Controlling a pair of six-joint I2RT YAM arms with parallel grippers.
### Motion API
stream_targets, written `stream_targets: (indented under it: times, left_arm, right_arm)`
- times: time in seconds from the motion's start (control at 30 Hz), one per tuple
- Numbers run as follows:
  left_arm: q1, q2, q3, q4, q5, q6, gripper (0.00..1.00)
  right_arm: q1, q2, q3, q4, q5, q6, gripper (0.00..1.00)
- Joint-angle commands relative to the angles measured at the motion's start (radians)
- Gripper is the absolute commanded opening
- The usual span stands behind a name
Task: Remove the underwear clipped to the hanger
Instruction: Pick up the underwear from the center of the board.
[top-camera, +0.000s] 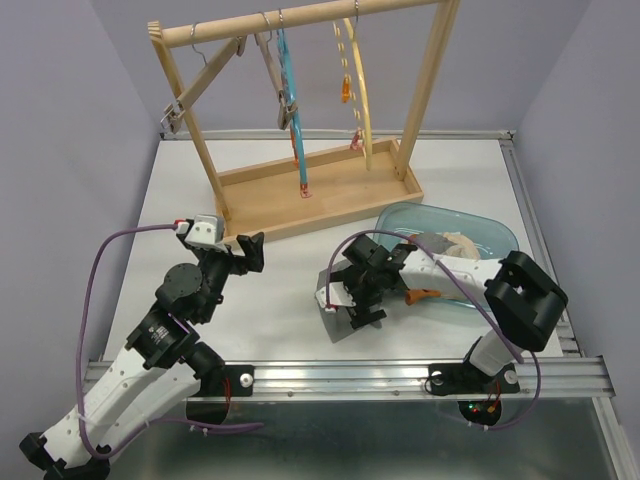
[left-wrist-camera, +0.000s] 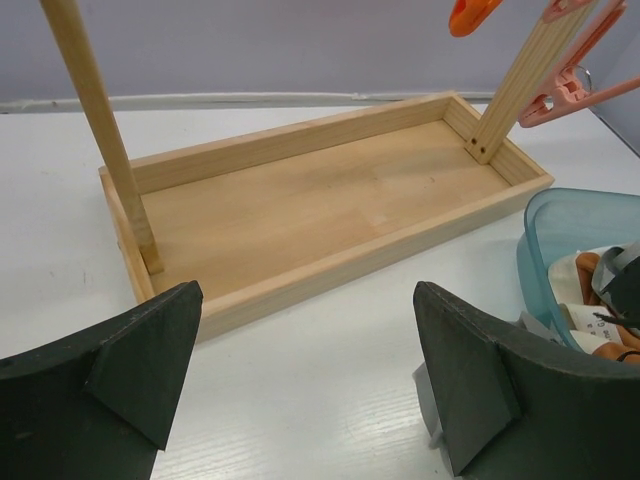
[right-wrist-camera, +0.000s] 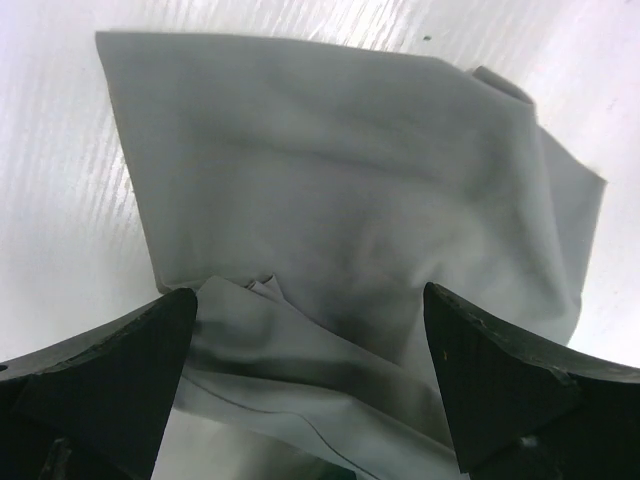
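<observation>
Rack (top-camera: 320, 190): a wooden frame with a tray base is standing at the far middle of the bench (top-camera: 270, 305).
Hangers (top-camera: 287, 80): several are hanging from the rack's top rod, with a wooden one at the left, a blue one in the middle and a yellow one to the right. Small orange and pink clips are dangling from them.
Grey underwear (right-wrist-camera: 340, 180): it is lying rumpled on the bench in front of the rack's right half. It is well apart from the tray and directly under the right tool.
Right tool (right-wrist-camera: 310, 300): it is pointing down at the grey underwear with its fingers spread wide, one on each side of a raised fold, so it is gripping nothing. I cannot tell whether the tips are touching the cloth.
Tub (top-camera: 440, 210): translucent blue, it is sitting on the bench in front of the rack's right post.
Other underwear (top-camera: 458, 243): white, beige and orange-brown pieces are lying piled inside the tub.
Left tool (top-camera: 250, 252): it is hovering in front of the rack's left end and facing the tray. Its fingers are wide apart with nothing between them.
</observation>
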Motion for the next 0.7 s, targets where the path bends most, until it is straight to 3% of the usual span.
stream_targets:
  times: [0.0,0.2,0.5,0.67]
  left_arm:
    - [0.006,-0.005,-0.007,0.046,0.013,0.011,0.99]
    - [0.015,-0.01,-0.01,0.048,0.025,0.01,0.99]
    - [0.028,-0.014,-0.019,0.059,0.05,0.002,0.99]
    - [0.034,-0.022,-0.025,0.059,0.057,-0.001,0.99]
  right_arm:
    - [0.037,0.026,0.032,0.031,0.116,0.01,1.0]
    - [0.063,0.086,0.039,0.061,0.175,0.037,0.96]
    - [0.081,0.146,0.032,0.058,0.194,0.063,0.75]
    - [0.09,0.176,0.036,0.058,0.198,0.097,0.4]
